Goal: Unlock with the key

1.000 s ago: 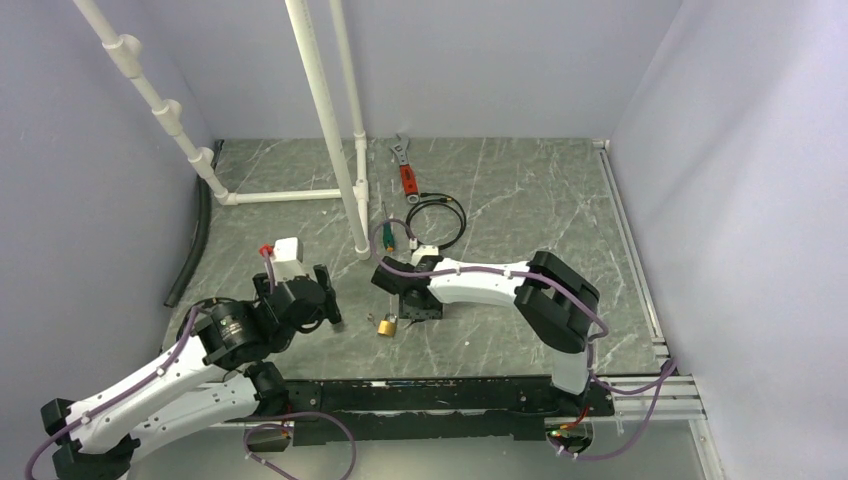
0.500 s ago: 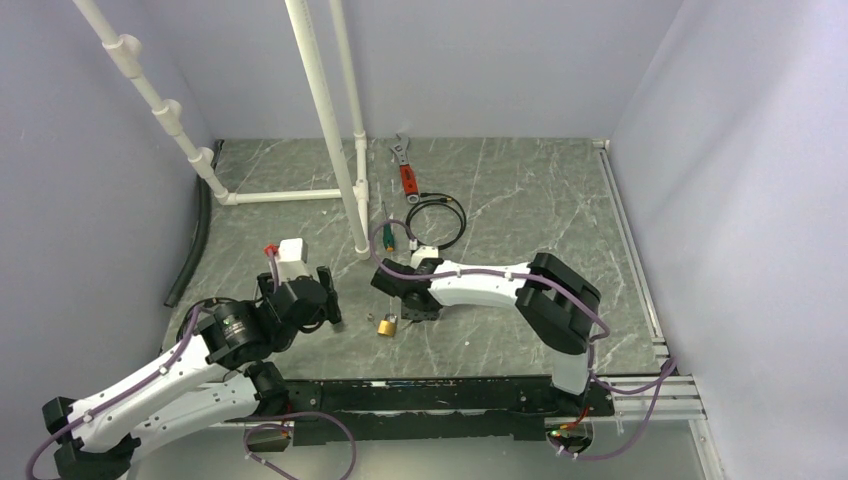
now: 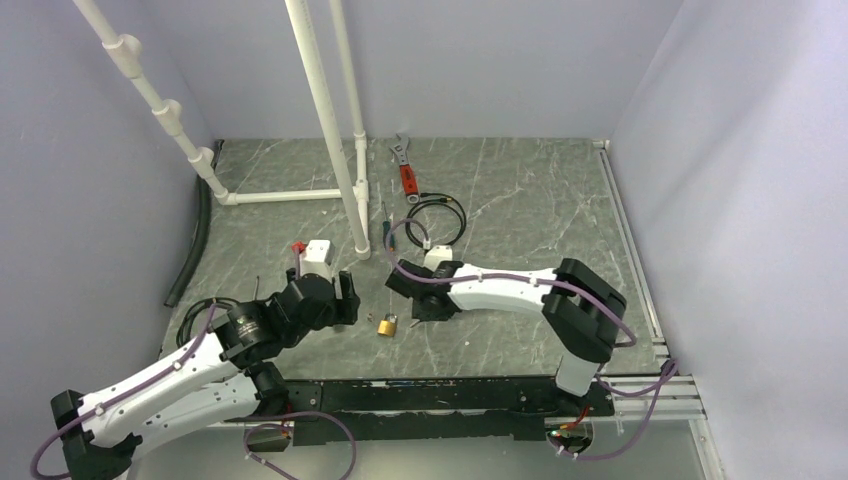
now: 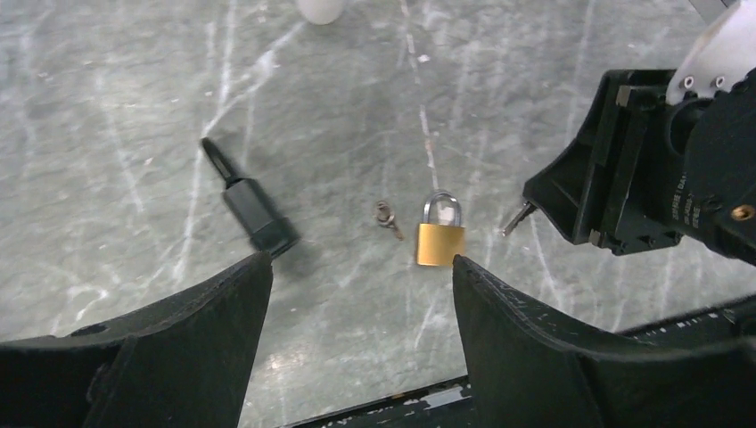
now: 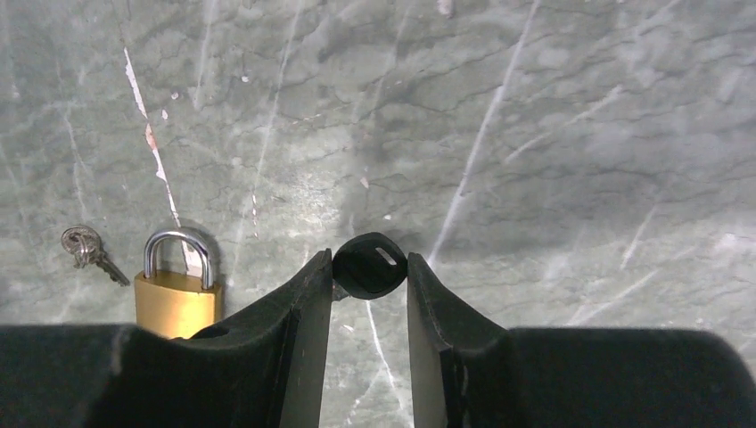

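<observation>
A small brass padlock (image 3: 388, 325) lies flat on the grey marble table, shackle pointing away; it also shows in the left wrist view (image 4: 440, 236) and the right wrist view (image 5: 176, 299). My right gripper (image 3: 418, 305) is just right of it, shut on the key's round black head (image 5: 370, 265); the thin metal blade tip (image 4: 517, 217) pokes out towards the padlock. My left gripper (image 3: 345, 300) is open and empty, left of the padlock, which lies just beyond its fingertips (image 4: 481, 294). A second tiny metal key (image 4: 386, 217) lies just left of the padlock.
A black rod-like tool (image 4: 254, 209) lies left of the padlock. White pipes (image 3: 330, 130) stand at the back left, with a black hose (image 3: 190, 250) along the left wall. A red-handled wrench (image 3: 405, 170) and a black cable coil (image 3: 435, 220) lie farther back.
My left gripper has moved right, closer to the padlock. My right gripper has closed on the key. The padlock has not moved.
</observation>
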`<move>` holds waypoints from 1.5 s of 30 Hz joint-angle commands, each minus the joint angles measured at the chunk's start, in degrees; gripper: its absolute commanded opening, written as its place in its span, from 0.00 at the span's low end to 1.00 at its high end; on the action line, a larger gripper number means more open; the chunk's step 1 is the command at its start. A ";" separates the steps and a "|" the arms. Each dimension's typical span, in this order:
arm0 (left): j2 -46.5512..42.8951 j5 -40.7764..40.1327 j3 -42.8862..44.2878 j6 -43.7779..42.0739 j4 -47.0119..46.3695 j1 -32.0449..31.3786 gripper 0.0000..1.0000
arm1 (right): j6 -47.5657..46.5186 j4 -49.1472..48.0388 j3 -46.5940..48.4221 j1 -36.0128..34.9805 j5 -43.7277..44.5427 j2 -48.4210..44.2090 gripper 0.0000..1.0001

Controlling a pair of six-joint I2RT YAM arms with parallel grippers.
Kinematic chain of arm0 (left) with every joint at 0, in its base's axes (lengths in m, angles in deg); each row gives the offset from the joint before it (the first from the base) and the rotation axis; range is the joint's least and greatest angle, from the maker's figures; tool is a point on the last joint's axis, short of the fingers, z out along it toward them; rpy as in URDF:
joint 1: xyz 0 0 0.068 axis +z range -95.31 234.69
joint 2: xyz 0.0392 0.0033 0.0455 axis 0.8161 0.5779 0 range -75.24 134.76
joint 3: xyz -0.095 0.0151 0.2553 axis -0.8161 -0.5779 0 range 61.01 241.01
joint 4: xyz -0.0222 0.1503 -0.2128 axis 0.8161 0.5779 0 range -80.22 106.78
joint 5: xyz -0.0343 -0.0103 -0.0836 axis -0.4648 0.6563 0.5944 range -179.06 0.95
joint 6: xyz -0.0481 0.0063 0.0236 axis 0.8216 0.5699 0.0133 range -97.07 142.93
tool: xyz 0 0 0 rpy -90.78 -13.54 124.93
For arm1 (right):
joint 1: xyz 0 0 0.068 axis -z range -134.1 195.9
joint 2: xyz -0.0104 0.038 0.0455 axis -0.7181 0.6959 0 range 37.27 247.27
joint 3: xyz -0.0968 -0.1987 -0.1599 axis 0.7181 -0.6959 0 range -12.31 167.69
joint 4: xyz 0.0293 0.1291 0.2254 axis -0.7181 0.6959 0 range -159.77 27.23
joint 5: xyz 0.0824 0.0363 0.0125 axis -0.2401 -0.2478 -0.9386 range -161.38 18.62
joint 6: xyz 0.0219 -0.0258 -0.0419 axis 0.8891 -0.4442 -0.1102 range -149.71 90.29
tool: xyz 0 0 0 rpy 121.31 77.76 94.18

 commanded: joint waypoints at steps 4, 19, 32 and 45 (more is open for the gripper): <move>0.38 10.59 -2.85 -5.59 -15.27 -0.21 0.76 | -0.13 -4.77 -4.45 2.65 -0.99 -10.29 0.18; 11.93 24.50 -8.75 -2.84 -44.46 -0.23 0.67 | -0.78 -11.14 -10.19 5.55 -8.34 -27.56 0.18; 18.17 27.41 -7.81 -2.17 -49.91 -0.17 0.55 | -0.55 -13.16 -10.88 5.65 -10.21 -29.89 0.18; 17.72 25.92 -8.35 -1.95 -50.33 -0.17 0.00 | -0.26 -16.08 -12.65 5.64 -11.72 -32.13 0.18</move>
